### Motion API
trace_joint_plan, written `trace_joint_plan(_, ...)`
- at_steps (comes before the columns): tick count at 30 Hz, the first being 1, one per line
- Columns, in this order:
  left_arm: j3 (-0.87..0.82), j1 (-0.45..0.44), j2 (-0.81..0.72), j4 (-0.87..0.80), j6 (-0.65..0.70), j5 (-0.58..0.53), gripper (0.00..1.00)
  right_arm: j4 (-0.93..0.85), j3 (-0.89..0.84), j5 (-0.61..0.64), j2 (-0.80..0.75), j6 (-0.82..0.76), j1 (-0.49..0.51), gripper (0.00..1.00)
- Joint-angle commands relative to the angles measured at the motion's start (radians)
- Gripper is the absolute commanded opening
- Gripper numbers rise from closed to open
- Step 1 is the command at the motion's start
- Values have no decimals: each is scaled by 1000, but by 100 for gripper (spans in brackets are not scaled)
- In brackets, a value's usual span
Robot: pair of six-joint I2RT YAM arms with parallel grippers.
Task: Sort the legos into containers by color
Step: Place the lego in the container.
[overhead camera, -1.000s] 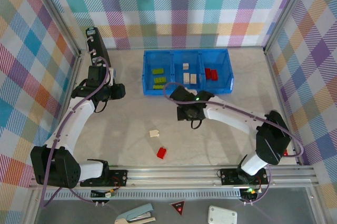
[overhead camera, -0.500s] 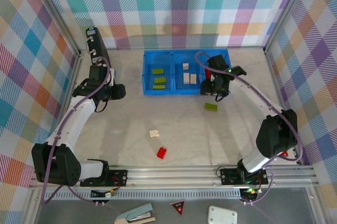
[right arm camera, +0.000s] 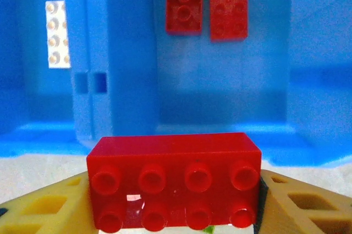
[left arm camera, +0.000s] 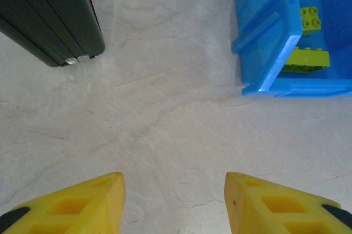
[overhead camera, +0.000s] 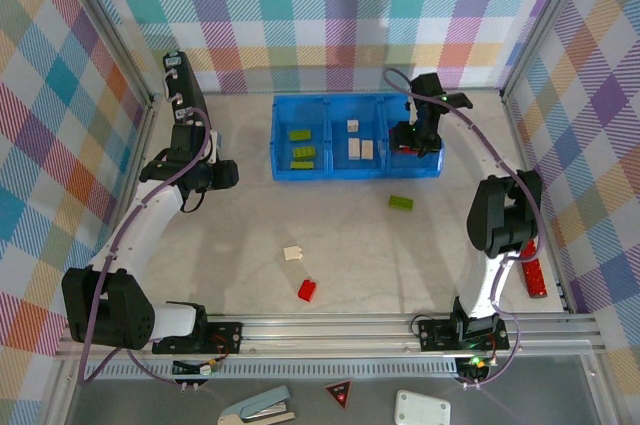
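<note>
A red lego brick (right arm camera: 173, 162) is pinched between the yellow fingers (right arm camera: 49, 203) of the right gripper (right arm camera: 175, 209), its studs facing the wrist camera (two rows of four). Just past it rises the near wall of the blue tray (right arm camera: 181, 135). Two more red bricks (right arm camera: 184, 0) lie side by side on the floor of the compartment ahead. A cream brick (right arm camera: 58, 33) shows in the compartment next to it.

From above, the right gripper hangs at the right-end compartment of the tray. The middle compartment holds three cream legos (overhead camera: 354, 147) and the left one three lime green legos (overhead camera: 303, 152). A loose green brick (overhead camera: 401, 202) lies on the table (overhead camera: 240, 245) just in front of the tray's right end. A loose cream brick (overhead camera: 293, 253) and a loose red brick (overhead camera: 307, 290) lie near each other, closer to the arm bases.

The left gripper (left arm camera: 173, 184) has its fingers spread, with nothing between them and bare table below. Ahead of it to the right is a corner of the tray with green bricks inside (one lying against the near wall). The black device (left arm camera: 49, 14) stands to the upper left. In the top view this gripper sits left of the tray, clear of it.
</note>
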Motion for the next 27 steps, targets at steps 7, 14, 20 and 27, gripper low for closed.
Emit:
trace_joint_plan(7,14,10,0,-15,14,-20,51,-49,104,5,106,-39,-33,59)
trace_joint_plan(14,17,10,3,-17,20,-22,51,-47,160,0,199,-42,-42,59)
trace_joint_plan(20,20,10,10,-21,21,-20,51,-48,193,22,268,-47,-44,59)
trace_joint_plan(27,22,10,13,-23,23,-24,51,-56,244,37,337,-53,-45,59)
